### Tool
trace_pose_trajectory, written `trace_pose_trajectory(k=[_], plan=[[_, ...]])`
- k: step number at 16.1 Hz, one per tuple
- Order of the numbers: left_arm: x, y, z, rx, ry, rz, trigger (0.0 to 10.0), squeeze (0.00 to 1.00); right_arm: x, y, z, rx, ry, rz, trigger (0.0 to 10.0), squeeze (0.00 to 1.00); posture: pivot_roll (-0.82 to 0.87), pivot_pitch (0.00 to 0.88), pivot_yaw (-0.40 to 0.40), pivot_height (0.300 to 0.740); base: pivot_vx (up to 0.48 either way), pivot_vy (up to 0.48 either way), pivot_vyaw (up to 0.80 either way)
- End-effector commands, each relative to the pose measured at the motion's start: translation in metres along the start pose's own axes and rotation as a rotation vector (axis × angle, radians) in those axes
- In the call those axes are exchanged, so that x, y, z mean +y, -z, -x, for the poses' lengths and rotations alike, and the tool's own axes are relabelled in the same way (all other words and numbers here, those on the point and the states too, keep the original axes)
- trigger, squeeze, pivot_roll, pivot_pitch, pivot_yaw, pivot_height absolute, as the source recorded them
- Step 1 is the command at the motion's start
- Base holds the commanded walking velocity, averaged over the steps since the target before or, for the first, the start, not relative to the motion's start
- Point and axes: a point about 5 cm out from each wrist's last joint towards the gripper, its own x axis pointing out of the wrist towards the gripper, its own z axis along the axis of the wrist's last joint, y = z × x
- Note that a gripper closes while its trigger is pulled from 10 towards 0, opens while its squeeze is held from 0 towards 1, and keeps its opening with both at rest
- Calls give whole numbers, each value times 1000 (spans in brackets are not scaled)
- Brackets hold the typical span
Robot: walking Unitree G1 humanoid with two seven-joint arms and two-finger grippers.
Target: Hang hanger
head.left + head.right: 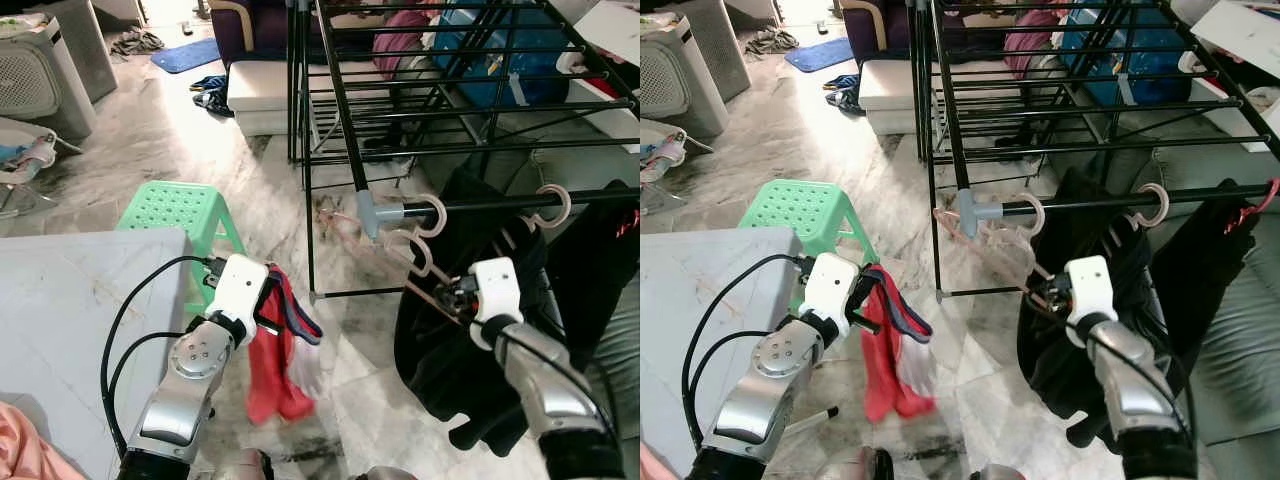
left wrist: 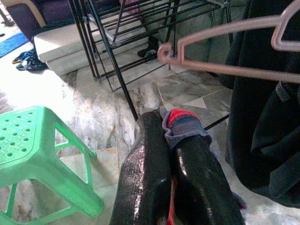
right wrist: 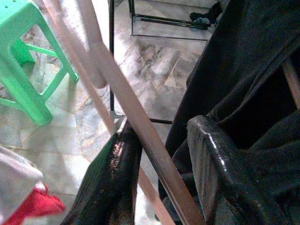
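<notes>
Nearest the head camera, two silver arms reach forward over a marble floor point(image 1: 180, 140). Ahead of the right one, a pale pink hanger point(image 1: 420, 262) hangs by its hook from the black rail point(image 1: 500, 204) of a drying rack point(image 1: 420, 90), next to the rail's grey end cap, with its long bars slanting down toward the right gripper point(image 1: 1048, 293). That gripper sits at the hanger's lower bars, against a black garment point(image 1: 450, 330) draped from the same rail; a second pink hook point(image 1: 553, 205) sits farther along the rail. From the right wrist camera, the hanger's bar point(image 3: 140, 126) runs through the gap between the two black fingers point(image 3: 112, 183), lying against one finger while the other stands apart from it, so the jaws are parted and not clamped on the bar. The left gripper point(image 1: 272, 300) is pinched tight on a red cloth with a blue-grey edge point(image 1: 285, 360), which dangles above the floor. Its wrist camera shows the two fingers point(image 2: 145, 173) pressed together with the cloth's edge point(image 2: 180, 124) bunched at their tips, plus the hanger point(image 2: 225, 47) from below. A green plastic stool point(image 1: 180, 210) stands left of the rack, beside a white table point(image 1: 70, 330).
</notes>
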Motion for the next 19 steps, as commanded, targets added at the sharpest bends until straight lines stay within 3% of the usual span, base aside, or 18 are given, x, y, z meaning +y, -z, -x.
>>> trace_pose_trajectory(k=[1,8,13,15,17,19], plan=[[-1,-5,-1,-14,16,-17,10000,0,-5,-2,-1,8,-25,-17,0,0,3,44,-5,740,0,0,0],[-3,-4,-1,-9,18,-21,10000,0,-10,-8,-3,11,-62,-33,0,0,1,43,-8,740,0,0,0],[-3,-4,-2,-12,19,-27,10000,0,0,-5,-1,-7,-37,-46,0,0,0,39,-9,740,0,0,0],[-2,-6,-2,-21,3,-22,10000,0,7,-9,3,-84,14,-56,78,0,1,33,-9,740,0,0,0],[0,-9,-3,-48,-12,5,10000,0,14,-14,11,-195,95,-64,10000,0,3,22,-6,740,0,0,0],[-2,-13,-4,-68,-11,16,10000,0,18,-16,20,-263,170,-48,10000,0,1,18,-4,740,0,0,0]])
